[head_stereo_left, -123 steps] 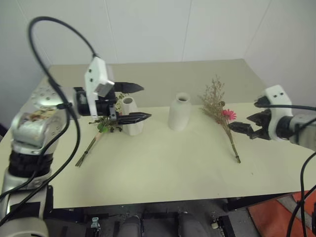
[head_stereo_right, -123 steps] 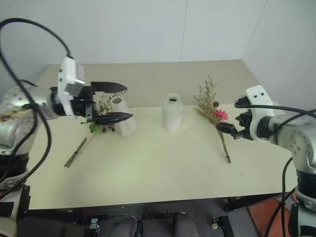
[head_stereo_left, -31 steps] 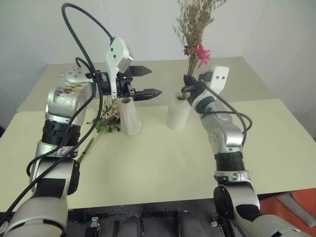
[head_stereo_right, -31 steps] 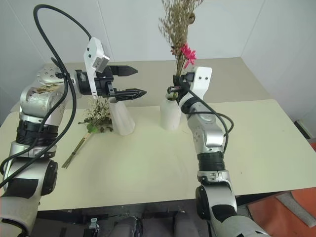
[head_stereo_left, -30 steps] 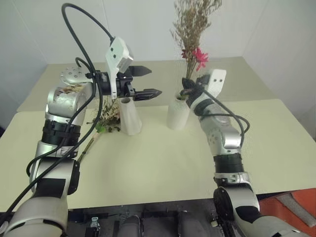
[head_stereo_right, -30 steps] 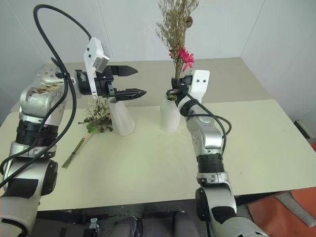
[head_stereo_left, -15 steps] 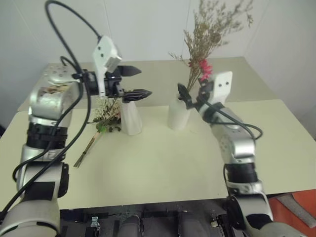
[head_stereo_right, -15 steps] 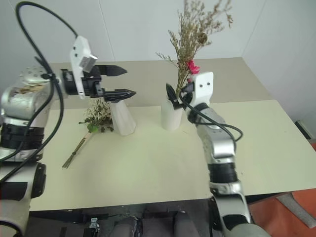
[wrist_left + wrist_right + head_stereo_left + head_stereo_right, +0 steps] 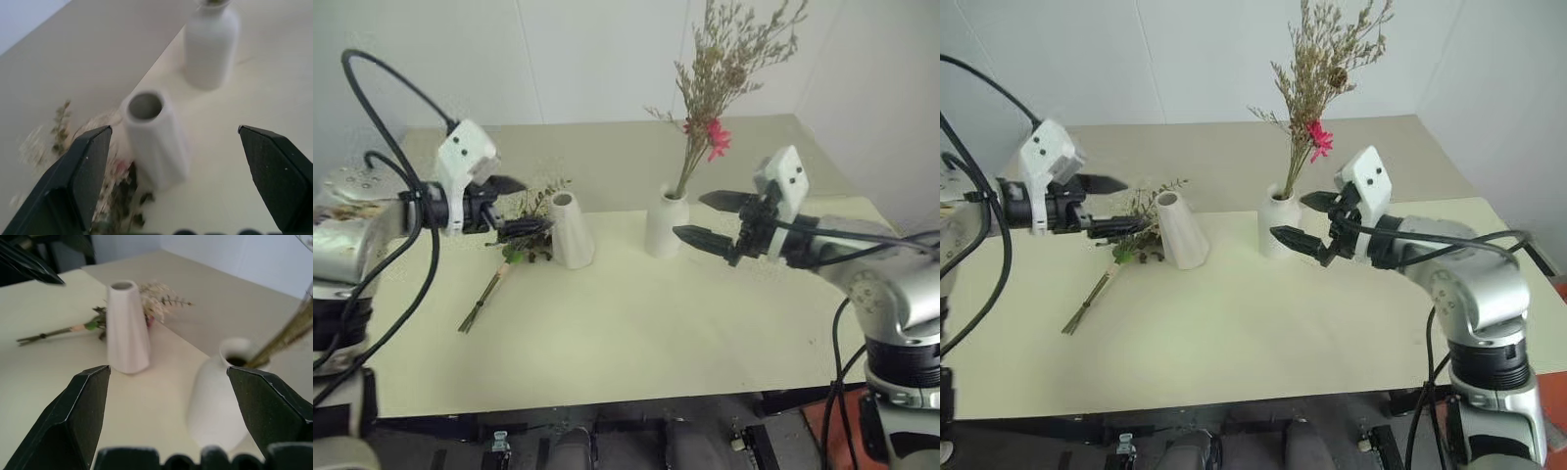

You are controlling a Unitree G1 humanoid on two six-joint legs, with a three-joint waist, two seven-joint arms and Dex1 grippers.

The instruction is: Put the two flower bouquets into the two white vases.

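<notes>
The bouquet of tall beige-brown dried sprigs (image 9: 724,69) with its small pink flower stands in the rounded white vase (image 9: 666,225) at mid-table. My right gripper (image 9: 689,215) is open and empty just right of that vase, its fingers pointing at it. The leaning cone vase (image 9: 572,231) stands empty to the left. Beside it the other bouquet (image 9: 514,250), with green leaves and pale blooms, lies flat on the table with its stems toward the front. My left gripper (image 9: 534,204) hovers open and empty over that bouquet's blooms, left of the cone vase (image 9: 154,137).
The beige table (image 9: 636,333) extends to the front and right of the vases. A second table surface (image 9: 607,152) lies behind them, up to the white wall. Black cables arc over my left arm.
My right gripper opened, let go of the dried bouquet and drew back to the right; the bouquet stays in the rounded vase. My left gripper moved left and lower, off the cone vase.
</notes>
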